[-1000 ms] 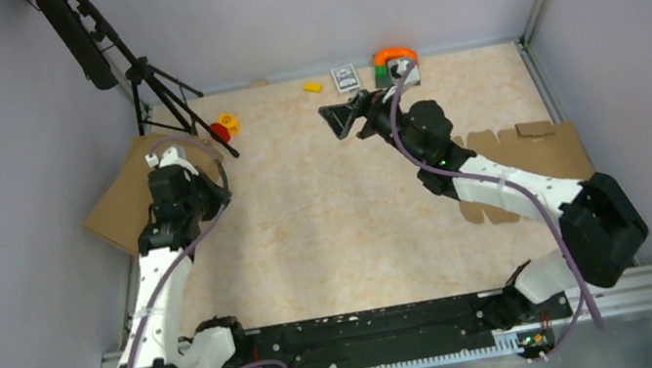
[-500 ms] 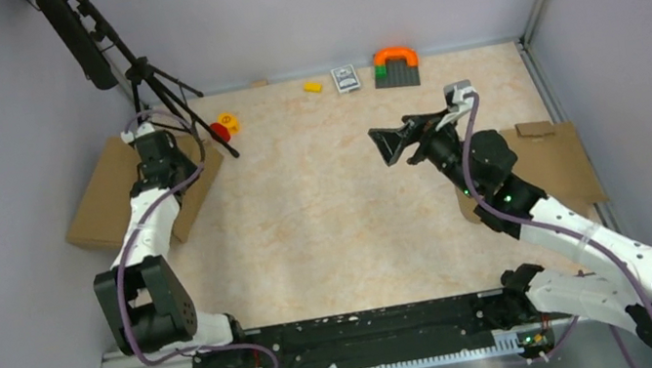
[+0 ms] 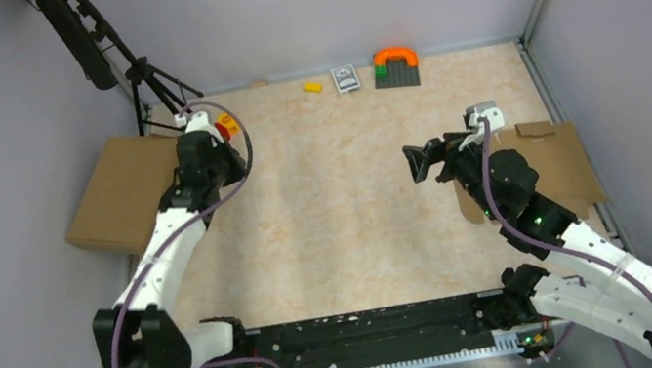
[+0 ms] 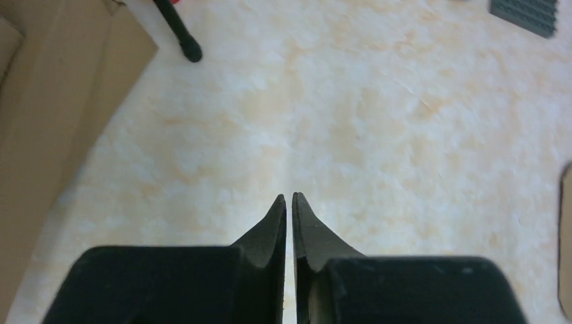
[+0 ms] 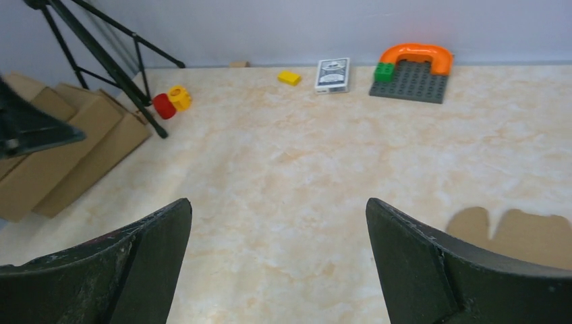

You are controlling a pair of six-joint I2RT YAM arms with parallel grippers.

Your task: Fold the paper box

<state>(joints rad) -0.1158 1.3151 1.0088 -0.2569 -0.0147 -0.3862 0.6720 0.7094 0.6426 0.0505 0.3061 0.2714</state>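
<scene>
Where the marbled beige counter (image 3: 346, 210) meets the right wall, seen from above, the paper box (image 3: 118, 192) lies flat, matte brown cardboard. Left wrist view: the left end effector (image 4: 289, 197), two black wedges, pressed together, empty. Right wrist view: the right end effector (image 5: 278, 202) spread wide, empty.

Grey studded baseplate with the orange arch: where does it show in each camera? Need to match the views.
Top external: grey baseplate at the far edge, right of centre, near the back wall.
Left wrist: only a corner of it, cut off at the top right.
Right wrist: upper right, just right of the card deck.
Shared landmark: the black tripod, its foot at top left in the left wrist view and left in the right wrist view.
</scene>
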